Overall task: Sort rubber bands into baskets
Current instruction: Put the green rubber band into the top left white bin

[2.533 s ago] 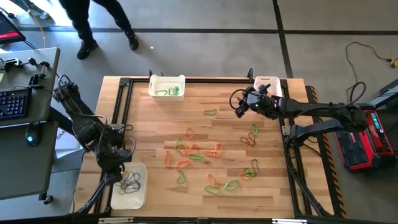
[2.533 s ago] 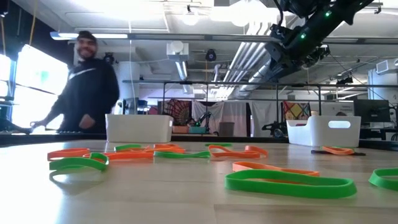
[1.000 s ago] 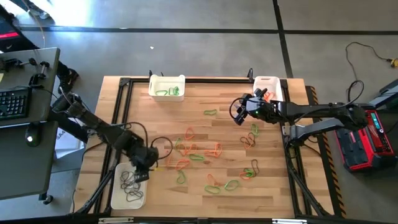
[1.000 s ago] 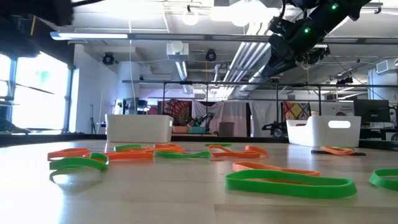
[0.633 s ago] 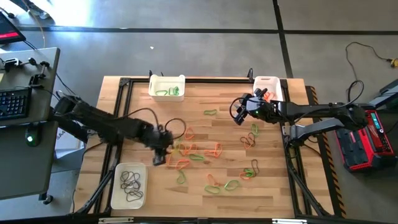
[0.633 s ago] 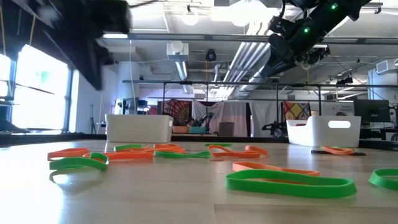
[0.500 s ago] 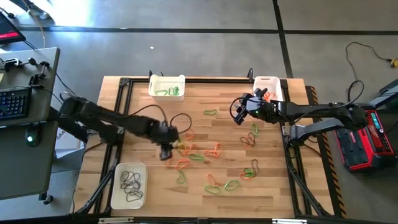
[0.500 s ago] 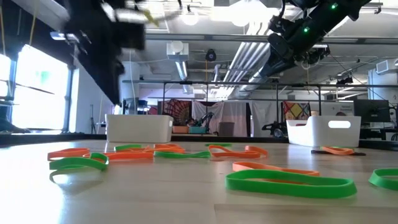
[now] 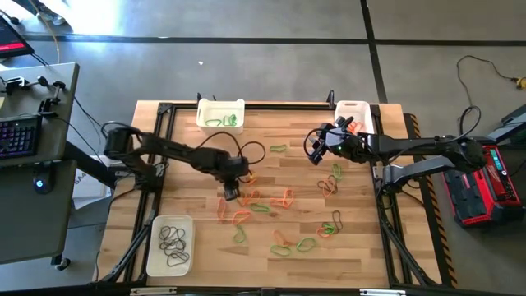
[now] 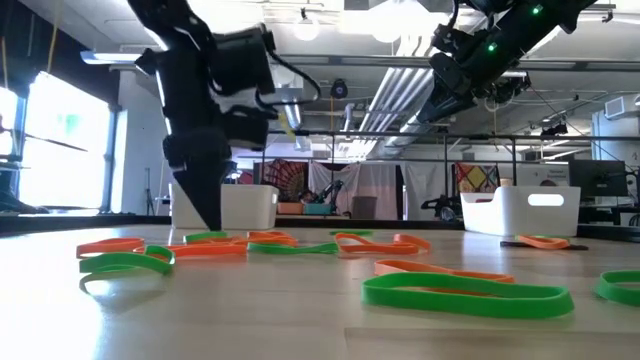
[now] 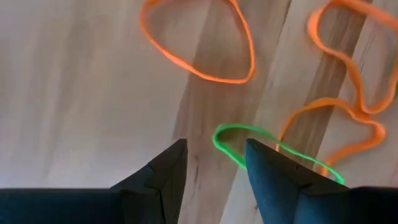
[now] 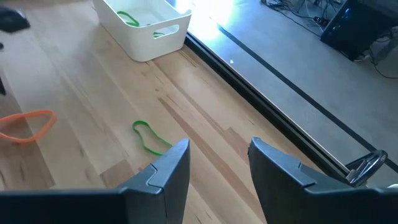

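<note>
Green and orange rubber bands [image 9: 261, 205] lie loose on the middle and right of the wooden table. One white basket [image 9: 220, 114] at the far edge holds green bands, another [image 9: 353, 113] at the far right holds orange ones, and a third [image 9: 170, 245] at the near left holds dark ones. My left gripper [image 9: 230, 194] points down, open, low over the left end of the pile. A green band [image 11: 239, 138] lies just ahead of its fingertips, with orange bands [image 11: 199, 43] beside it. My right gripper [image 9: 313, 154] hangs open, high above the table near the far right basket.
Black frame rails [image 9: 160, 140] run along the table's left, far and right edges. A single green band [image 12: 149, 137] lies on bare wood between the two far baskets. A desk with a keyboard [image 9: 18, 136] stands left of the table.
My left gripper has swung from the near left basket toward the far right, over to the pile of bands in the middle of the table, and come down low over it. The loose bands have not moved.
</note>
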### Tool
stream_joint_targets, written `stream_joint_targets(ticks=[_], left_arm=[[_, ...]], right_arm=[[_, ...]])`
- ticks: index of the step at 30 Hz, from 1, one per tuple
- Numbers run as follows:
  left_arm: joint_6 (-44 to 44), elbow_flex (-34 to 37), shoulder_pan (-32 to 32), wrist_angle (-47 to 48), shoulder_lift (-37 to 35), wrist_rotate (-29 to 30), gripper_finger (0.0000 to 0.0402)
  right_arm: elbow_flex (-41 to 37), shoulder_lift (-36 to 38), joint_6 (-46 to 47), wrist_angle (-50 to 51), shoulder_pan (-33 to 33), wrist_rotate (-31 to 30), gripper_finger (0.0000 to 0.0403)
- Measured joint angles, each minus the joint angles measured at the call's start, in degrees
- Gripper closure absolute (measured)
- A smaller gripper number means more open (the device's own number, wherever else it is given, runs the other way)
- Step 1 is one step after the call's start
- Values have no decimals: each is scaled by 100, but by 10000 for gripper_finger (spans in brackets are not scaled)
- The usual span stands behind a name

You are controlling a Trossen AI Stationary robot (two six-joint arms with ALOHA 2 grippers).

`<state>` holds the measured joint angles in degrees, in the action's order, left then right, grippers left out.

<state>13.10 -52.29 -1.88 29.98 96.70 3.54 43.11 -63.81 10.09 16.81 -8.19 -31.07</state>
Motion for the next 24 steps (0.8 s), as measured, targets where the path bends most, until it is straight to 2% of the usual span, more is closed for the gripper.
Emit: stream_joint_targets(ticks=[9, 14, 20, 24], left_arm=[[-331, -11, -14, -128, 276, -11, 261], [-474, -4, -82, -239, 287, -42, 305], [-581, 6, -145, -275, 199, 113, 388], [-584, 12, -182, -113, -202, 399, 396]], right_arm=[[0, 2, -7, -56, 0, -4, 249], [0, 2, -7, -43, 0, -7, 249], [0, 2, -7, -39, 0, -7, 249], [0, 2, 20, -40, -1, -5, 249]])
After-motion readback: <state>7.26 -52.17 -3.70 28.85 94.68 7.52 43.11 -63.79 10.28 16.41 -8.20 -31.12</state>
